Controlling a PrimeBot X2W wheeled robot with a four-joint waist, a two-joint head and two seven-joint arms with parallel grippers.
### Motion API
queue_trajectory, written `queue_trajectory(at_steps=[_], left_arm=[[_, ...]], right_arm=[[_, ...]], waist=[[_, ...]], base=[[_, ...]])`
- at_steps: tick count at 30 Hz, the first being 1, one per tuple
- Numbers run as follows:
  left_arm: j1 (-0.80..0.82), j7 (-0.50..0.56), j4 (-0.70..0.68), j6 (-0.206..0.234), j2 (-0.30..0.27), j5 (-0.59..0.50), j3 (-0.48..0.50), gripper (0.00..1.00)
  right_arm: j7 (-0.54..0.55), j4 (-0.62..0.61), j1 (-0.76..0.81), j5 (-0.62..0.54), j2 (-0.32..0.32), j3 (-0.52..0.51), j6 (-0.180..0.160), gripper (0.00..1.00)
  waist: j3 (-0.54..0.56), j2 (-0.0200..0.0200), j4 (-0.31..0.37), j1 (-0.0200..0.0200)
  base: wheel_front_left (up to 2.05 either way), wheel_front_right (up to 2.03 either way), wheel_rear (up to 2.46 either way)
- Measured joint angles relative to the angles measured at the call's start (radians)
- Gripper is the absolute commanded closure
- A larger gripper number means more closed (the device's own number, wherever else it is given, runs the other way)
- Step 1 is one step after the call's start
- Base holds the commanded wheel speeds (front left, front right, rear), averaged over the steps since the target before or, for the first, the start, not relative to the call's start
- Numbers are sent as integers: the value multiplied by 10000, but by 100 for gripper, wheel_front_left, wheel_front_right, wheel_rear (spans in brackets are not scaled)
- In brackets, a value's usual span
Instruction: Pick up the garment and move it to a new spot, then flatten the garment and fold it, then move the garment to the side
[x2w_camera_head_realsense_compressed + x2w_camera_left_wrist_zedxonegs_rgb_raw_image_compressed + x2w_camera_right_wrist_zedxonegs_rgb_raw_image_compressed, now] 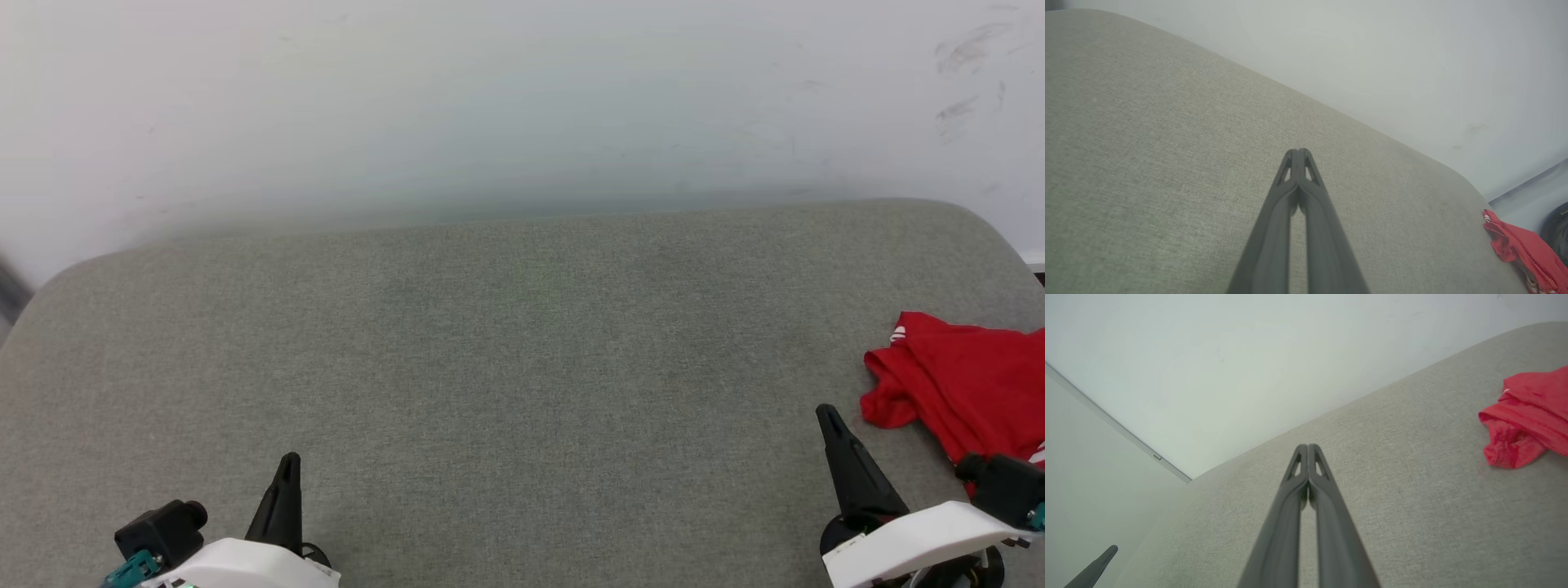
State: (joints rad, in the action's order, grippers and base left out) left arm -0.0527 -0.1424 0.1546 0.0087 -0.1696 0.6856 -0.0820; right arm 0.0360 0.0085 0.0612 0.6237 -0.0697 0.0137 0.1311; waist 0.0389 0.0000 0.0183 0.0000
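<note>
1. Grey fabric cushion (522,367) ran wide under both arms, pale wall (490,98) behind.
2. Left gripper (287,469) was clamped tight on nothing, tips pressed together over bare fabric. Right gripper (829,416) was likewise pinched closed & empty.
3. Garment (971,384) lay crumpled just right of the right gripper's tip, apart from its fingers, and far off to the left gripper's right.
4. Handling, my guess: thin knit, light, floppy, so it'd drape & bunch when lifted; not fragile. Best hold prob. a pinch on the bunched fold nearest the right gripper; jaws would need opening first.
5. Head view showed both grippers & white trim on the garment, but cut the garment off at the frame edge.
6. Wrist views showed the tips meeting, which head view couldn't. Right wrist view caught a dark finger (1094,567) of the left gripper low at its left. Left wrist view had a dark round thing (1557,232) past the garment, too cut off to ID.
</note>
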Motion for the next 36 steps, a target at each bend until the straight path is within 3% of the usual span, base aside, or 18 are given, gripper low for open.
queue_trajectory(at_steps=[36], left_arm=[[725, 1185, 430, -625, 556, 4276, 917, 100]], right_arm=[[107, 1080, -730, 4794, -102, -305, -2, 100]], waist=[[-150, 0, -65, 0]], base=[[0, 0, 0]])
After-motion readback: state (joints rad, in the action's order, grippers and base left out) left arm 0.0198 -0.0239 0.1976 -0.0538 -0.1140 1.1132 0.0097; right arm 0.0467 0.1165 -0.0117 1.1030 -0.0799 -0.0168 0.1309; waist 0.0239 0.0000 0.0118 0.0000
